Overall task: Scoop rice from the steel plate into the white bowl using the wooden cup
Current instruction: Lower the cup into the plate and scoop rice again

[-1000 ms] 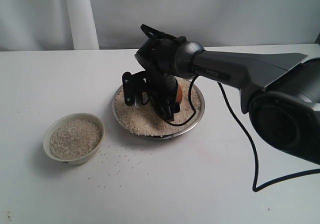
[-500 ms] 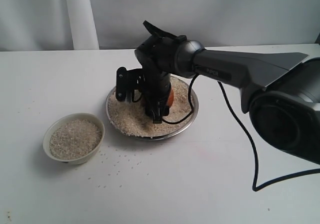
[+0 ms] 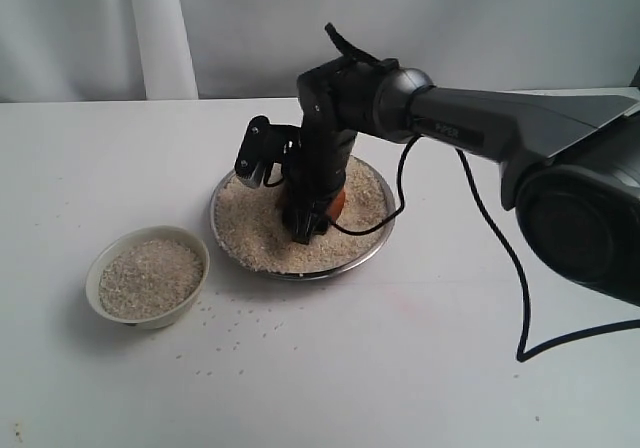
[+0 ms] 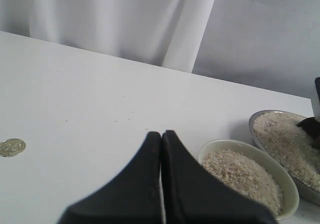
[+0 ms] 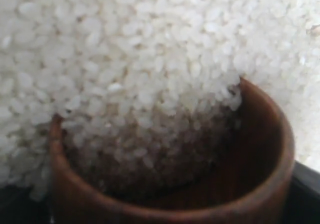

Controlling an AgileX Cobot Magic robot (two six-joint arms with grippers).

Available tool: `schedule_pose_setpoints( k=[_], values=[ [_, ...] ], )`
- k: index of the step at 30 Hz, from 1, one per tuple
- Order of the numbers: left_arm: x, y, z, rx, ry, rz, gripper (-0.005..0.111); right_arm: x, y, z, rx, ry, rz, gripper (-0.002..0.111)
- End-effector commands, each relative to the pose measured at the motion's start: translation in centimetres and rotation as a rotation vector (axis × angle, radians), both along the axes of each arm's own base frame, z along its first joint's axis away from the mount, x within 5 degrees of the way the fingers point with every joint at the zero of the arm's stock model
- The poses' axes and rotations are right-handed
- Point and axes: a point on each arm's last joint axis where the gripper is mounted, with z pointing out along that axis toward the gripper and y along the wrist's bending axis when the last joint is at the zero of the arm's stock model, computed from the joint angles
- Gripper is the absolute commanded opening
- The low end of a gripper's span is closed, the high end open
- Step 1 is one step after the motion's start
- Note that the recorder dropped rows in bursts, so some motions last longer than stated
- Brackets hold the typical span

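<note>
Exterior view: right fingers (image 3: pixel 305 226) grip the small reddish-brown wooden cup (image 3: pixel 338 203), mouth in off-white rice (image 3: pixel 255 233) on the wide steel plate (image 3: pixel 300 273). A black cable (image 3: pixel 398 193) crosses its rim. The cream-white bowl (image 3: pixel 148 231) stands nearby on the white worktop (image 3: pixel 400 368). Left fingers (image 4: pixel 150 184) are closed. The arm's white lettering (image 3: pixel 455 130) is unreadable.

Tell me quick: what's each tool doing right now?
Left tool: closed, empty.
Right tool: holding the wooden cup, its mouth dug into the rice on the steel plate.

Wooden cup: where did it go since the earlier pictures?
The right gripper, still holding the wooden cup, dragged it through the rice toward the white bowl. The steel plate slid slightly that way too. The bowl itself stayed put.
</note>
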Motion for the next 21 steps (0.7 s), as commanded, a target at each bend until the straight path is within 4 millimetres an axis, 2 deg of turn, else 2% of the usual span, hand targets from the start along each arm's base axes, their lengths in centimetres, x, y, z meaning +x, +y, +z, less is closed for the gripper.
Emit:
schedule_pose_setpoints(
  k=[1,10,15,18,21],
  values=[
    [0.0,0.0,0.2,-0.005,-0.015,-0.004,0.0,-0.6,0.3,-0.8,0.105,0.104,-0.042,0.0],
    [0.0,0.0,0.2,-0.005,-0.015,-0.004,0.0,0.1,-0.7,2.7,0.228,0.103,-0.091,0.003],
    [0.0,0.0,0.2,-0.005,-0.015,-0.004,0.0,-0.4,-0.8,2.9,0.256,0.092,-0.071,0.014],
    [0.0,0.0,0.2,-0.005,-0.015,-0.004,0.0,-0.8,-1.0,2.8,0.266,0.089,-0.058,0.015],
    [0.0,0.0,0.2,-0.005,-0.015,-0.004,0.0,-0.9,-1.3,3.2,0.358,0.12,-0.063,0.014]
  ],
)
